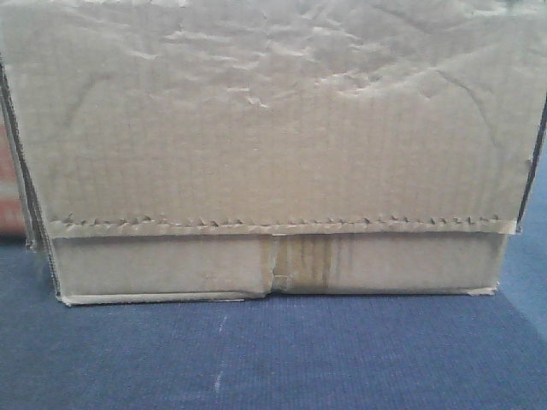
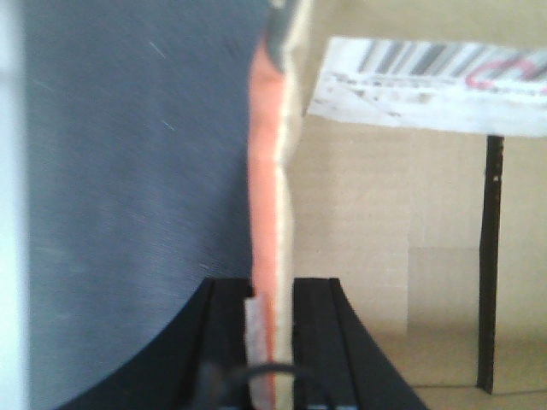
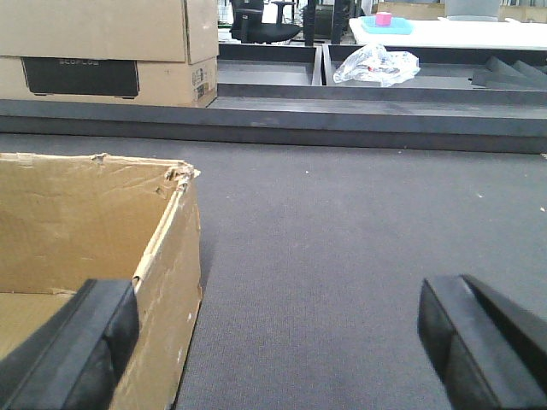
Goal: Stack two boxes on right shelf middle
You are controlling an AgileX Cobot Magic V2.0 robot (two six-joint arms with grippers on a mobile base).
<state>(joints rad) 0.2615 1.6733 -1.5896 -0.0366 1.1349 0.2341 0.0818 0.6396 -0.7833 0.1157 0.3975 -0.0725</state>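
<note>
A dark blue-grey, fabric-like surface (image 1: 273, 359) runs under everything. In the front-facing view the box (image 1: 273, 145) sits on it and fills nearly the whole frame. Its tan corrugated face is wrinkled. A saw-edged tape strip (image 1: 273, 227) crosses it low down, and brownish tape (image 1: 308, 260) marks the bottom centre.

In the left wrist view, the left pincer (image 2: 273, 342) is clenched on a thin cardboard wall. One black finger sits tight on each side of it. An orange strip (image 2: 265, 171) runs along that wall's edge, and a white barcode label (image 2: 427, 85) sits on the cardboard to the right.

In the right wrist view, the right pincer (image 3: 278, 342) is released, its fingers spread wide. An open-topped box stands at lower left with its torn corner up. Its near wall stands just beside the left finger, and the other finger hangs over the bare surface.

Beyond a low dark ledge stand stacked cartons (image 3: 102, 51). Further back are a crumpled plastic bag (image 3: 376, 64), an office chair (image 3: 261, 21) and a white tabletop (image 3: 453, 32) carrying a turquoise tray (image 3: 385, 26).
</note>
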